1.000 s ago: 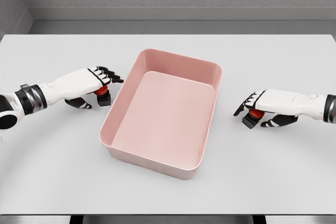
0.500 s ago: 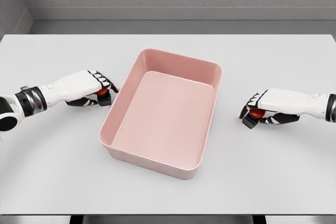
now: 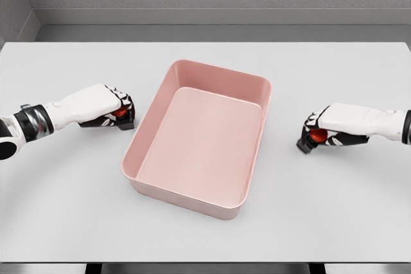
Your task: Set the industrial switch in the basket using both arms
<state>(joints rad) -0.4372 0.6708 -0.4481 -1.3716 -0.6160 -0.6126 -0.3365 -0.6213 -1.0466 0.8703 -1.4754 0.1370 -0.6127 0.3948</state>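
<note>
**Grasping two industrial switches on either side of an empty basket**

Flanking the pink basket point(image 3: 149, 122) at the middle of the white table point(image 3: 205, 235), the two arms each work on a switch of their own, which explains the mirrored layout: one object is placed within reach of each side, so neither arm needs to cross the container. The left hand point(image 3: 106, 106) lies just left of the basket's left wall, its fingers curled over the left switch point(image 3: 122, 117), a small black body with a red button; only the switch's right end shows beyond the knuckles. The right hand point(image 3: 327, 126) sits well apart from the basket's right wall, fingers likewise wrapped around the right switch point(image 3: 313, 138), whose red cap and dark base peek out below the palm. Both switches appear to rest on the tabletop, so the lift is judged not yet begun. Palm-down grips from above suit a carry over the rim. The basket holds nothing, and its open top faces upward to receive both items; the near corner sits closest to the viewer because the tray is turned slightly on the surface.
</note>
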